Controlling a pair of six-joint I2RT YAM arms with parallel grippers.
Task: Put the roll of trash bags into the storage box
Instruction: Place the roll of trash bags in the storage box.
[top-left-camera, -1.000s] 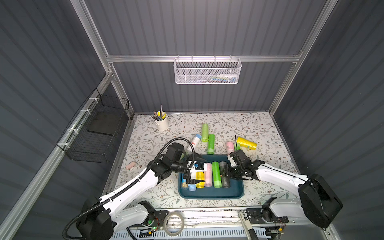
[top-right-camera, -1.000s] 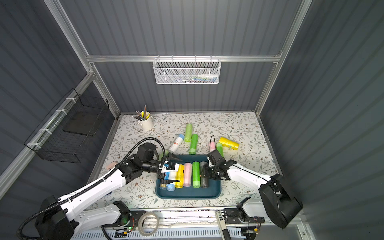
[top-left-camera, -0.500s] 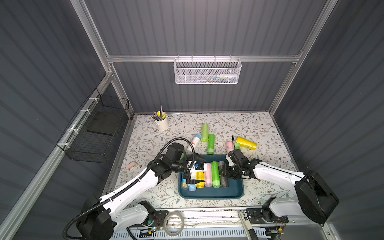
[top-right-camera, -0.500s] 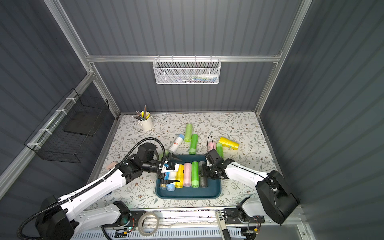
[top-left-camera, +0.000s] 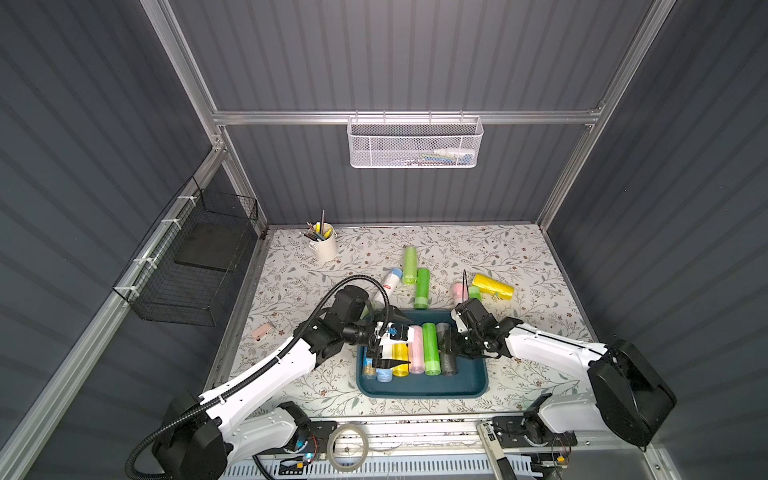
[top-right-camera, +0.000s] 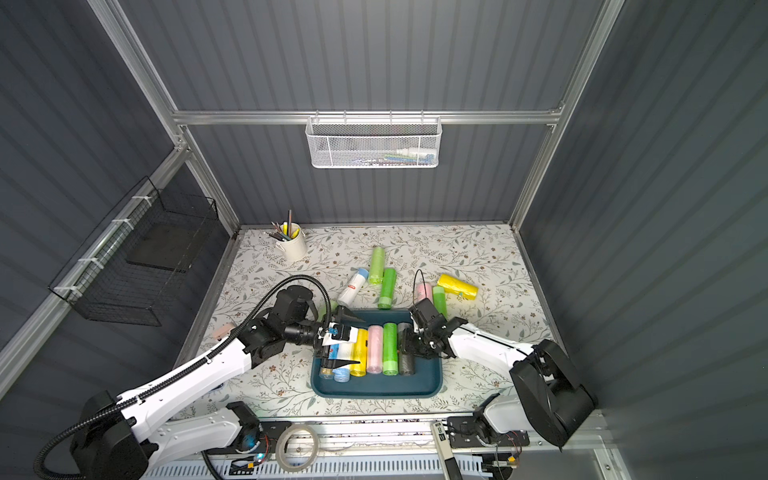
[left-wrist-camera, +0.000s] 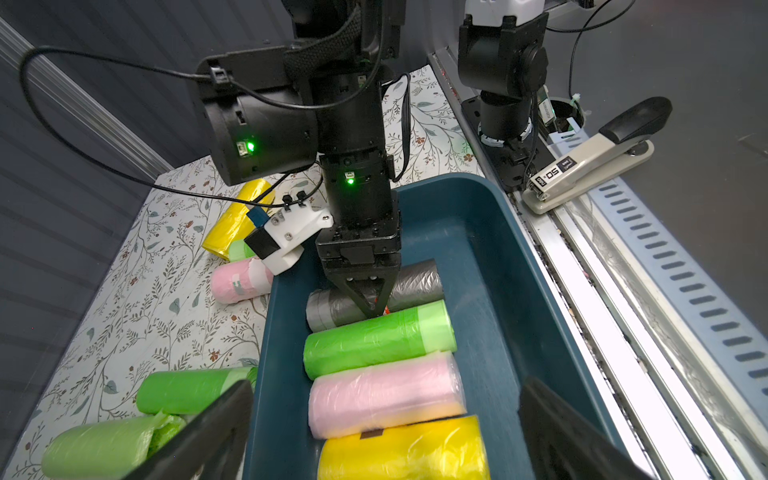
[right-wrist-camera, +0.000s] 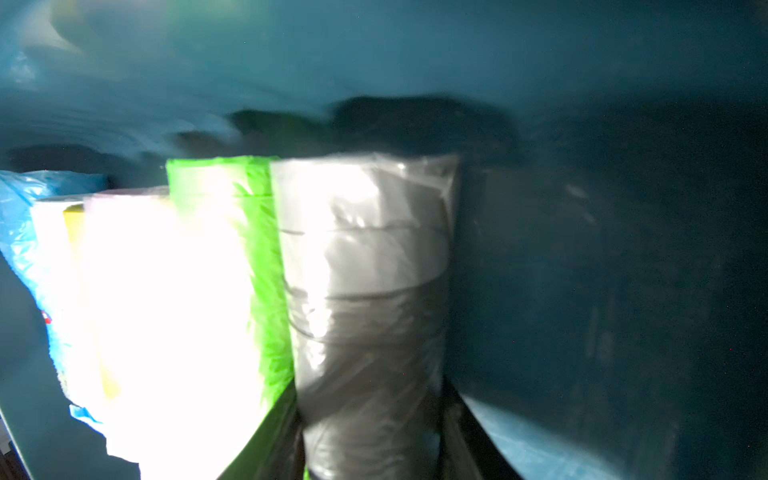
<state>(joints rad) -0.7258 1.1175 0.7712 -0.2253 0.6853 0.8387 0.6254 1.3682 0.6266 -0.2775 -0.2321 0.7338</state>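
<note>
My right arm stretches low across the desk from its front corner. The wrist is bent down, so the right tool points into the storage box. Its jaws are drawn in narrow on the grey roll, with a finger pressed along each side in the right wrist view. The grey roll lies flat inside the box, against the green roll in the row. My left arm reaches in diagonally from the other corner. The left tool hangs over the box's left part above the yellow roll, with its jaws spread fully and gripping nothing.
</note>
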